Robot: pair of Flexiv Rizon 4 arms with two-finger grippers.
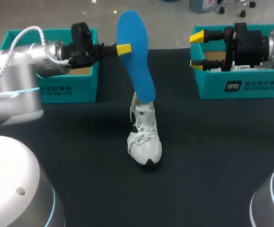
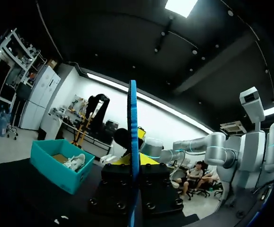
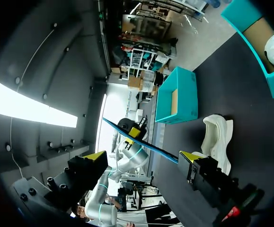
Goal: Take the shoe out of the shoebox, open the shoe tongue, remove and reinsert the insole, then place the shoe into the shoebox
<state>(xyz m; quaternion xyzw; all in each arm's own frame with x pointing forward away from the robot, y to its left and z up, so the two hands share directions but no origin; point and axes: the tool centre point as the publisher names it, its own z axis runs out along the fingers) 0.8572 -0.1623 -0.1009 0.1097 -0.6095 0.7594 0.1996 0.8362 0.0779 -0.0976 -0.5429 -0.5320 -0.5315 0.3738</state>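
Blue insole (image 1: 139, 71) upper centre, pinched by left gripper (image 1: 123, 49), white black-toed shoe (image 1: 145, 142) mid-frame, right gripper (image 1: 197, 49) spread upper right

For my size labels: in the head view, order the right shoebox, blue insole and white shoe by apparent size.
right shoebox
blue insole
white shoe, unsure: the raised insole sits nearer the camera.

Spread claw (image 3: 142, 155) — blue insole (image 3: 163, 152) ahead, perhaps above white shoe (image 3: 216, 137)

Left shoebox (image 1: 77, 90) partly behind left arm (image 1: 25, 64)
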